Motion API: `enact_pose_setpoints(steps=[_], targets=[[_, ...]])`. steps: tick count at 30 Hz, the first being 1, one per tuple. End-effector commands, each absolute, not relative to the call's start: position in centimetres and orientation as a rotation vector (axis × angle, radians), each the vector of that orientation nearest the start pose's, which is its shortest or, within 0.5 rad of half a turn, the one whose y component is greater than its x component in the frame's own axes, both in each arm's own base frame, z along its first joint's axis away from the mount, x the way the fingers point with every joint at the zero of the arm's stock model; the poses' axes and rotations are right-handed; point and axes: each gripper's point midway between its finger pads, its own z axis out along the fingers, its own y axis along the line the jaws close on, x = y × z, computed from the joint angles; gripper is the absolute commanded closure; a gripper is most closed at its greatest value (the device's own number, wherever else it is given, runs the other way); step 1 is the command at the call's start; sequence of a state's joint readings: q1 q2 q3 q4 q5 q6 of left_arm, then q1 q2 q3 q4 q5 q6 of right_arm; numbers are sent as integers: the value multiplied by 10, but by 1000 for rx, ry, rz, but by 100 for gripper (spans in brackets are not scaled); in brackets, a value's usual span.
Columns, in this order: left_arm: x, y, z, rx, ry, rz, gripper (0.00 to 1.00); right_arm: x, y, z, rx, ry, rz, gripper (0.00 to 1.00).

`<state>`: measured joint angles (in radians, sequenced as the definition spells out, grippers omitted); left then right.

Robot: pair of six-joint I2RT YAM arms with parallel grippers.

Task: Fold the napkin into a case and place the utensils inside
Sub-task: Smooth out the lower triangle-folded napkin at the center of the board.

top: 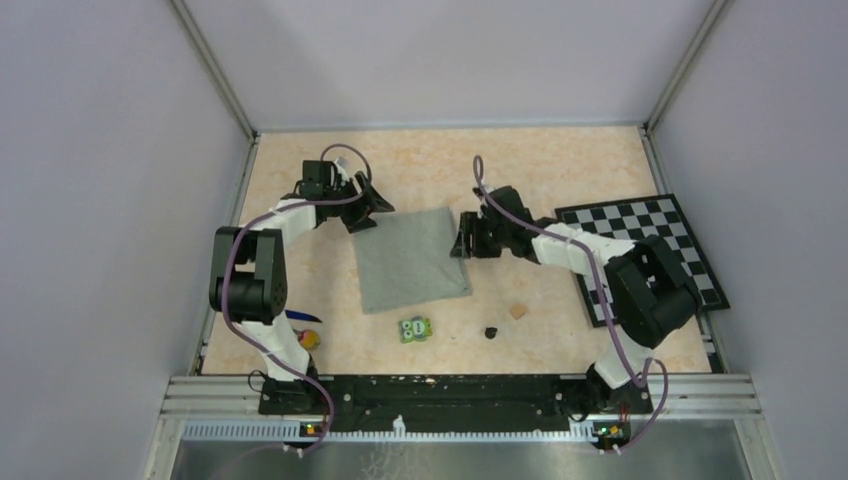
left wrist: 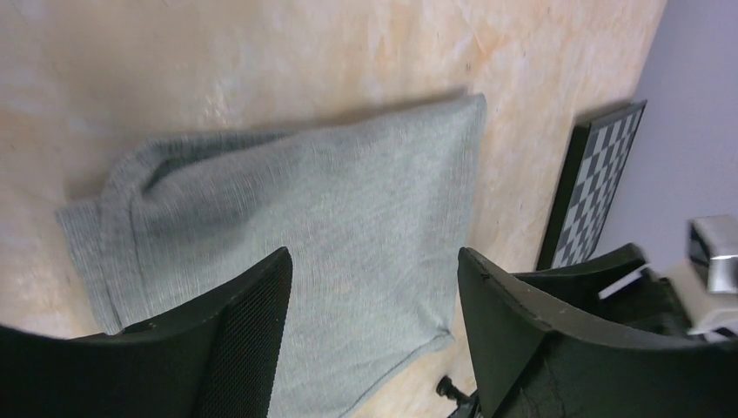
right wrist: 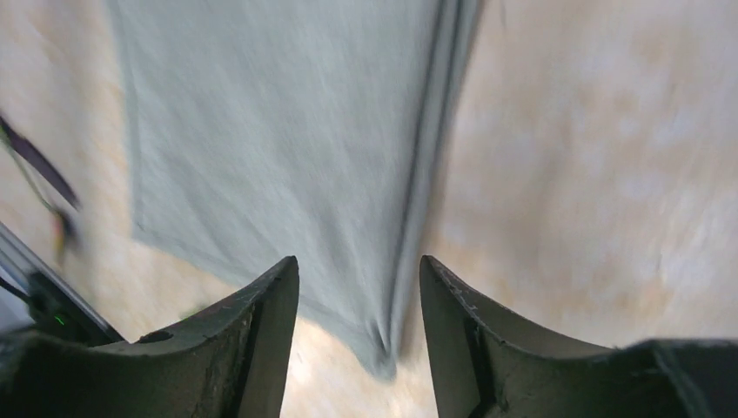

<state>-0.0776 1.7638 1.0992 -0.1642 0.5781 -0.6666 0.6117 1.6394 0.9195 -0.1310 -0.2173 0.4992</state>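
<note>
Peach marbled tabletop (top: 560, 170), grey walls. At napkin (top: 412, 260) upper-left corner, left gripper (left wrist: 374, 261), jaws wide, holding nothing. At its right edge, right gripper (right wrist: 358, 261), jaws parted, holding nothing. Napkin: plain grey, doubled edge, frame centre. Below it: green owl-faced block (top: 414, 329), small black bit (top: 491, 332), tan cube (top: 517, 311). Right: checkerboard mat (top: 650, 250). Lower left, apart from napkin: utensils, dark blue piece (top: 300, 316), yellow-orange head (top: 308, 338).

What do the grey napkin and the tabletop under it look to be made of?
The napkin looks like soft matte fabric, probably knit: fine ribbed texture, a hemmed edge and limp folds show at the left wrist. The tabletop looks like a hard smooth board with mottled beige-orange marbling; laminate or stone, I cannot tell.
</note>
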Motion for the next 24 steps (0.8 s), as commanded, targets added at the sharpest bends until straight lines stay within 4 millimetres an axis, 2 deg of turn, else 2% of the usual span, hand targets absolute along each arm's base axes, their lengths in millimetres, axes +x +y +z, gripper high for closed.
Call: enact_pose_setpoints(steps=[1,6,9,11,13,14,16,19,22,24], targets=[[444,-139,109,-443,2329,-1001,26,367,313,115,-171,2281,979,47],[453,-125,105,-469,2324,-994,25,405,354,128,-168,2203,1194,41],[453,-118,100,-477,2329,-975,25,420,370,116,-147,2218,1251,41],[452,-117,97,-474,2334,-969,24,430,371,107,-131,2214,1250,41],[452,-117,88,-482,2351,-966,23,439,367,93,-112,2220,1237,42],[454,-109,83,-508,2350,-965,23,443,363,84,-102,2233,1223,43],[455,-105,75,-527,2350,-985,23,450,352,68,-89,2260,1180,43],[457,-97,56,-547,2383,-912,23,453,331,47,-66,2309,1123,44],[460,-85,42,-564,2409,-821,23,453,314,40,-73,2331,1075,44],[464,-81,44,-554,2412,-773,23,454,312,45,-131,2333,1041,44]])
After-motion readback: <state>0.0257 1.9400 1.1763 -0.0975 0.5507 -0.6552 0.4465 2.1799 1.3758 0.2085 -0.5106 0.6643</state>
